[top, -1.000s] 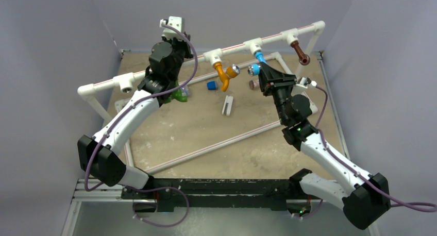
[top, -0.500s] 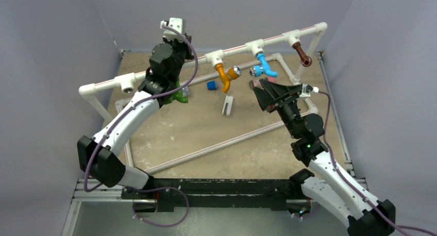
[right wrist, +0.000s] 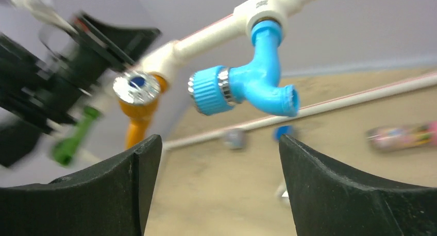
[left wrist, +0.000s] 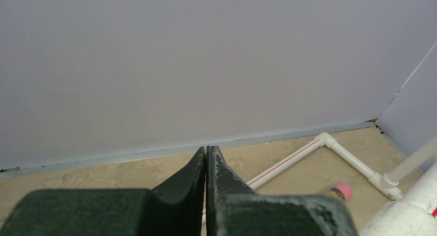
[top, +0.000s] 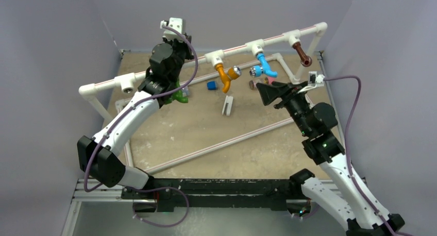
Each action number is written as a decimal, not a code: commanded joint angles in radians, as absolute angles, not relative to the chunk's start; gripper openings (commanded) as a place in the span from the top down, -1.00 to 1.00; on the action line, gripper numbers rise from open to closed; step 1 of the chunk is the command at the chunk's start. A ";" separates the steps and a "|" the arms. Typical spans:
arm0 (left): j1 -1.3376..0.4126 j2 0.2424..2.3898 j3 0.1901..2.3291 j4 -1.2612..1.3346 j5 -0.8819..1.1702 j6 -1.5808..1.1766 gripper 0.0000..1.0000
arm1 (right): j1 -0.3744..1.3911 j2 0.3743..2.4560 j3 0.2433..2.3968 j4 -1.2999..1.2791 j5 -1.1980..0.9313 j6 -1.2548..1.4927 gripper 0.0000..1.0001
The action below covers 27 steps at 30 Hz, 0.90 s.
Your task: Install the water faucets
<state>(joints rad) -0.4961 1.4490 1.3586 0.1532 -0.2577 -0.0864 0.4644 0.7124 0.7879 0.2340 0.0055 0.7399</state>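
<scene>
You get only a sliver of the green curved plastic faucet [top: 181, 96], left of centre, behind the left arm [top: 131, 115].

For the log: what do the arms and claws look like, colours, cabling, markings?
The left arm and right arm have white links and black joints. A purple cable runs to a small white camera box at each wrist. The left claw and right claw have black wedge-shaped fingers.

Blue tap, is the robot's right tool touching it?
Apart. The right wrist view shows the right tool open and sitting lower than the blue tap, with bare space between the two.
</scene>
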 commanded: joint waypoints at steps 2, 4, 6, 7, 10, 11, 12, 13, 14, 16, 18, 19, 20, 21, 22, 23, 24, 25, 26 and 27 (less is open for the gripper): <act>-0.537 1.540 1.249 -0.170 -0.201 -0.034 1.00 | 0.462 0.675 0.864 0.083 0.059 0.014 -0.69; -0.537 1.540 1.249 -0.170 -0.200 -0.034 1.00 | 0.463 0.661 0.871 0.055 0.043 -0.222 -0.67; -0.536 1.541 1.250 -0.170 -0.201 -0.034 1.00 | 0.462 0.652 0.869 0.042 0.059 -0.381 -0.65; -0.537 1.541 1.250 -0.171 -0.200 -0.034 1.00 | 0.465 0.647 0.862 0.042 0.073 -0.444 -0.66; -0.536 1.542 1.250 -0.172 -0.200 -0.033 1.00 | 0.495 0.629 0.832 0.070 0.097 -0.630 -0.69; -0.536 1.542 1.250 -0.172 -0.200 -0.034 1.00 | 0.498 0.630 0.829 0.077 0.098 -0.686 -0.69; -0.535 1.543 1.250 -0.172 -0.198 -0.034 1.00 | 0.502 0.633 0.828 0.089 0.100 -0.734 -0.70; -0.537 1.543 1.250 -0.172 -0.198 -0.034 1.00 | 0.505 0.633 0.823 0.106 0.099 -0.780 -0.70; -0.536 1.543 1.250 -0.172 -0.198 -0.034 1.00 | 0.507 0.634 0.814 0.127 0.094 -0.836 -0.71; -0.536 1.543 1.250 -0.172 -0.196 -0.034 1.00 | 0.511 0.639 0.799 0.168 0.081 -0.939 -0.73; -0.536 1.543 1.250 -0.172 -0.193 -0.034 1.00 | 0.516 0.656 0.795 0.197 0.074 -1.035 -0.75; -0.535 1.542 1.250 -0.172 -0.193 -0.035 1.00 | 0.521 0.670 0.794 0.221 0.077 -1.076 -0.75; -0.535 1.542 1.250 -0.172 -0.193 -0.034 1.00 | 0.526 0.681 0.792 0.240 0.082 -1.112 -0.75; -0.535 1.542 1.250 -0.172 -0.193 -0.034 1.00 | 0.531 0.693 0.788 0.262 0.087 -1.156 -0.76; -0.536 1.542 1.250 -0.172 -0.193 -0.034 1.00 | 0.537 0.705 0.785 0.293 0.091 -1.199 -0.76; -0.536 1.541 1.250 -0.172 -0.193 -0.034 1.00 | 0.542 0.715 0.781 0.319 0.095 -1.245 -0.77; -0.536 1.539 1.250 -0.172 -0.193 -0.034 1.00 | 0.548 0.725 0.780 0.347 0.094 -1.273 -0.77; -0.536 1.540 1.250 -0.172 -0.192 -0.035 1.00 | 0.552 0.735 0.777 0.380 0.089 -1.293 -0.77; -0.536 1.540 1.250 -0.172 -0.192 -0.034 1.00 | 0.556 0.743 0.777 0.400 0.079 -1.314 -0.77; -0.535 1.540 1.250 -0.172 -0.192 -0.034 1.00 | 0.562 0.753 0.779 0.410 0.067 -1.336 -0.78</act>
<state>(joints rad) -0.4961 1.4498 1.3586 0.1535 -0.2573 -0.0864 0.5434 0.7334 0.7807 0.2539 0.0692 -1.1458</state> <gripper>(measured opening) 0.002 0.886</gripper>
